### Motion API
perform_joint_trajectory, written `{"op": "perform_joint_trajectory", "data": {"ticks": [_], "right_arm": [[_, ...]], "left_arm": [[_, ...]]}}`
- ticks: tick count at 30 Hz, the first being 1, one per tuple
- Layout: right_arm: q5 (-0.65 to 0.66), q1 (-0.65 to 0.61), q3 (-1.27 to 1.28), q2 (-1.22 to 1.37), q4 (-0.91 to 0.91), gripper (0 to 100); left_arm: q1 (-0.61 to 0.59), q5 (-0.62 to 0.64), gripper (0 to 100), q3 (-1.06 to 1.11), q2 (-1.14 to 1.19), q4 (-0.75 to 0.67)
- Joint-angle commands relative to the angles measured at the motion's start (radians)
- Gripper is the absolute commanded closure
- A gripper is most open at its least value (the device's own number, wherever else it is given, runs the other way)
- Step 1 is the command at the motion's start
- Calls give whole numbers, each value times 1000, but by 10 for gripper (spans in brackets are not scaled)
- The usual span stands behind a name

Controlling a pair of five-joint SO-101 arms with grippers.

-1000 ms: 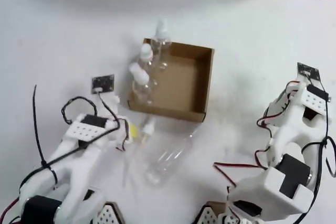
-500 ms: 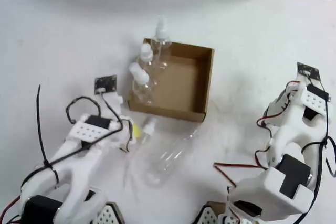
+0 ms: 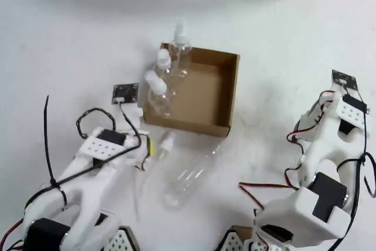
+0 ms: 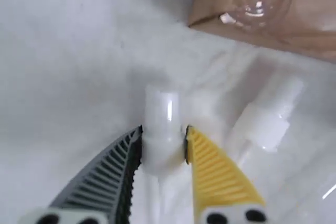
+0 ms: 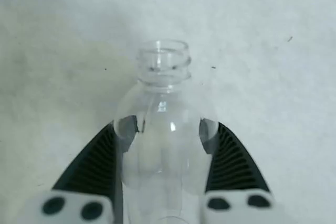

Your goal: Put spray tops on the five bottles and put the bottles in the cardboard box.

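My left gripper [image 4: 163, 142] is shut on a white spray top [image 4: 161, 129] just above the table, in front of the cardboard box [image 3: 230, 95]. A second spray top [image 4: 268, 119] lies beside it, next to a clear bottle [image 3: 188, 174] lying on its side. Three capped bottles [image 3: 158, 89] stand along the box's left wall; whether they are inside or outside it I cannot tell. My right gripper [image 5: 165, 129] is shut on a clear bottle [image 5: 164, 93] with an open neck. The right arm [image 3: 332, 145] sits at the table's right side.
The white table [image 3: 70, 39] spreads bare to the left of and behind the box. Loose black and red cables [image 3: 261, 189] lie near the arm bases at the front edge. The box's right half [image 3: 205, 95] holds nothing.
My left gripper has shifted a little to the right, toward the box's front corner, with the spray top held. The right arm, the lying bottle and the box have stayed put.
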Motion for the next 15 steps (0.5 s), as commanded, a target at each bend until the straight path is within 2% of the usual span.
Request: {"op": "perform_joint_trajectory", "data": {"ticks": [1, 6, 9, 12, 15], "right_arm": [[14, -39, -12, -59, 21, 981], [8, -88, -66, -183, 188, 981], [5, -117, -40, -308, 225, 981], [8, -130, 66, -424, 183, 981], [3, -148, 216, -527, 38, 981]], "left_arm": [[8, -18, 978, -12, -5, -23], [7, -20, 980, -12, -8, -23], [-24, -20, 980, -14, -28, -21], [-93, -48, 980, 6, -96, -29], [-136, -127, 980, 31, -188, -29]]}}
